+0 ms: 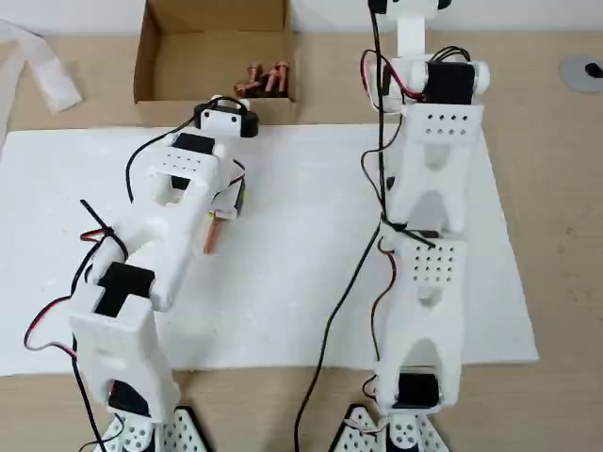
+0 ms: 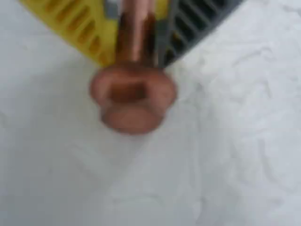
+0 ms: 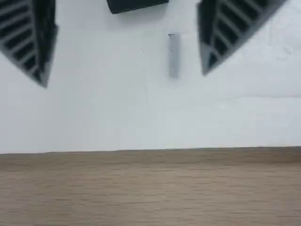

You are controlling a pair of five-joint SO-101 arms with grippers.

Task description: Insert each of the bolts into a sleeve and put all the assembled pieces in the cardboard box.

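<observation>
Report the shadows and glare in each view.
High view: even light, no glare on the white mat. Left wrist view: the bolt throws a soft shadow on the mat. Right wrist view: flat light, no glare on the wooden table.

The right hand [image 3: 125, 75] holds its two dark, ribbed fingers [image 3: 29, 37] spread wide apart. Between them shows a white surface [image 3: 117, 117] with a small grey oblong piece [image 3: 173, 55] against it, nearer one finger than the other and touching neither. A dark block [image 3: 137, 4] is cut off at the view's edge. The white surface meets the wooden bench [image 3: 150, 188] along a straight line.
</observation>
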